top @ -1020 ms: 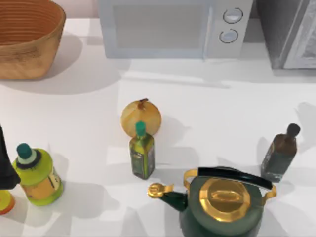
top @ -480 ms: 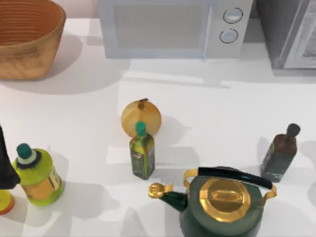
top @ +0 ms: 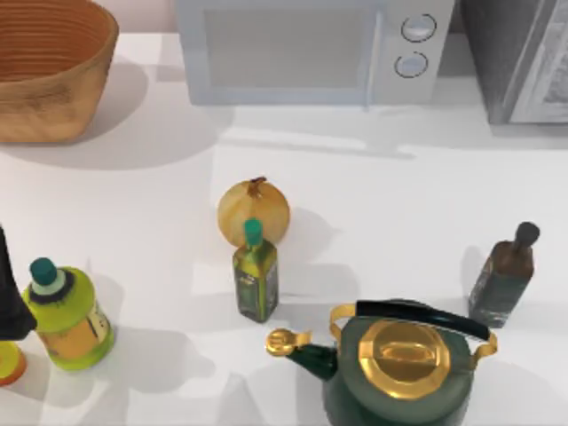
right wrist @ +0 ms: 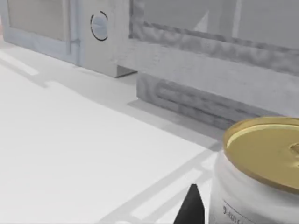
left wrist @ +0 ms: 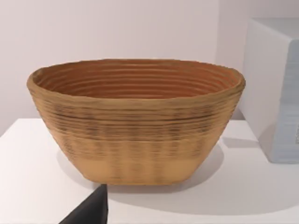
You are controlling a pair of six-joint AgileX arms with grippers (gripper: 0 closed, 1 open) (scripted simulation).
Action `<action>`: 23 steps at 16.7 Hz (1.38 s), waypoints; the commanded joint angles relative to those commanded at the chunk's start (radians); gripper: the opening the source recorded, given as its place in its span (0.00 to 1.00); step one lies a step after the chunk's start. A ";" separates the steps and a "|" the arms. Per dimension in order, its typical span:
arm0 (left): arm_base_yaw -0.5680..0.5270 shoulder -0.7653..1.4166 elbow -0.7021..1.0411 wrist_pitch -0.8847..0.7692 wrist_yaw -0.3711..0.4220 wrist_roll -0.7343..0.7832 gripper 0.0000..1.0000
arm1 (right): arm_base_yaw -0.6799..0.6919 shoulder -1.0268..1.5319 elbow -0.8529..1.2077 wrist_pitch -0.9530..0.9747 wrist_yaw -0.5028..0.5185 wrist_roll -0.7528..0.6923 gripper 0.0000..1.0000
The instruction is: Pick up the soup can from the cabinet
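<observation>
The soup can (right wrist: 261,172), white-labelled with a gold lid, stands upright close in front of the right wrist camera. A dark tip of my right gripper (right wrist: 191,207) shows just beside it; I cannot see whether it touches the can. Behind the can is the dark grey speckled cabinet (right wrist: 210,65) with its pale framed door, also at the top view's back right corner (top: 497,53). A dark part of my left arm (top: 7,302) sits at the table's left edge, and a dark tip of the left gripper (left wrist: 88,210) faces the basket.
A woven basket (top: 44,71) stands at the back left and a white microwave (top: 302,49) at the back centre. An onion (top: 254,209), an olive oil bottle (top: 256,275), a yellow-green bottle (top: 67,315), a green-gold teapot (top: 399,359) and a dark bottle (top: 506,275) stand in front.
A shadow at the table's right edge has slid off to the right. None of the things on the table has moved.
</observation>
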 joint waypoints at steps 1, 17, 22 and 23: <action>0.000 0.000 0.000 0.000 0.000 0.000 1.00 | -0.003 0.007 0.002 0.004 -0.005 0.000 0.00; 0.000 0.000 0.000 0.000 0.000 0.000 1.00 | 0.067 -0.010 -0.002 -0.167 0.064 -0.157 0.00; 0.000 0.000 0.000 0.000 0.000 0.000 1.00 | 0.067 -0.010 -0.002 -0.167 0.064 -0.157 0.23; 0.000 0.000 0.000 0.000 0.000 0.000 1.00 | 0.067 -0.010 -0.002 -0.167 0.064 -0.157 0.30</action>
